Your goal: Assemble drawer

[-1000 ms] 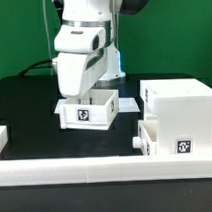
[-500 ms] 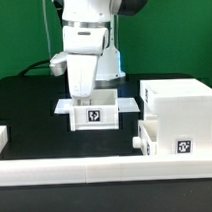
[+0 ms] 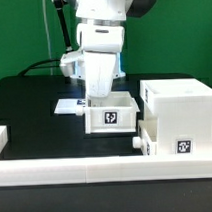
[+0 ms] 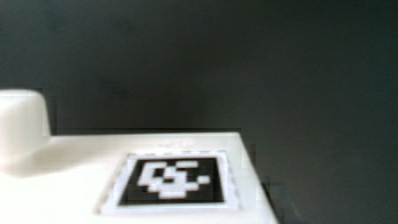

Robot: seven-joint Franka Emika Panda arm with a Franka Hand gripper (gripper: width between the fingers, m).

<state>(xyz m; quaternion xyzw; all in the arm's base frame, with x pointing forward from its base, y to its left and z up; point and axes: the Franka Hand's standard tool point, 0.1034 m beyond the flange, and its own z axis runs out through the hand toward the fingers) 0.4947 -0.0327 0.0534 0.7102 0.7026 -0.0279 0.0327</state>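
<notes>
In the exterior view my gripper reaches down into a small white open-topped tray with a black-and-white tag on its front, and is shut on its wall. The tray is just left of the large boxy case, with a small gap between them. The case carries a tag low on its front, and a second small white part sticks out at its lower left. In the wrist view a white surface with a tag lies over the black table; my fingers are out of sight there.
The marker board lies flat on the black table behind and left of the tray. A long low white border wall runs along the front. Another white piece shows at the left edge.
My gripper has carried the tray towards the exterior view's right, closer to the case. The marker board behind it has stayed in view.
</notes>
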